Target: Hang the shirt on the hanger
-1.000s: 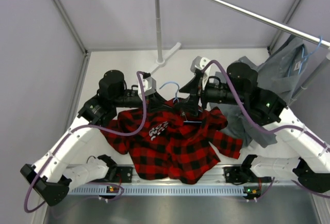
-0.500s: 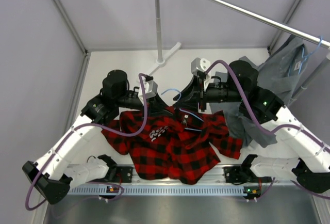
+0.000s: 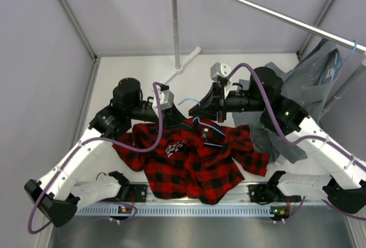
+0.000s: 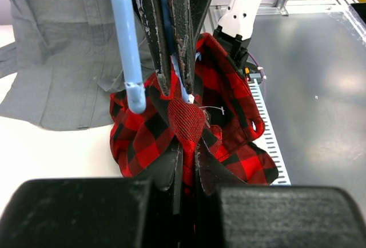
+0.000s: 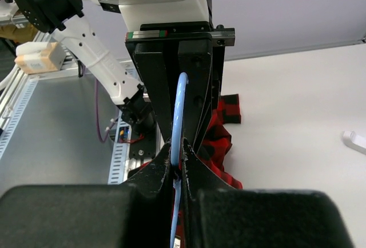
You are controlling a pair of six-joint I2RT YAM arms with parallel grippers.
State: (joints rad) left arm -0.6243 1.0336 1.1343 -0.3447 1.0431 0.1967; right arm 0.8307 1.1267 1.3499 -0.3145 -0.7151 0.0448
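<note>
Left gripper (image 4: 187, 151): jaws pinched on a fold of the shirt (image 4: 186, 119) | Right gripper (image 5: 178, 156): jaws clamped on the hanger (image 5: 179, 105) wire | Grippers meet tip to tip

White table (image 3: 131, 71), red-and-black plaid shirt (image 3: 194, 165) crumpled near front edge, grey garment (image 3: 286, 148) trailing beside it, rack foot (image 3: 182, 64) at back.
</note>
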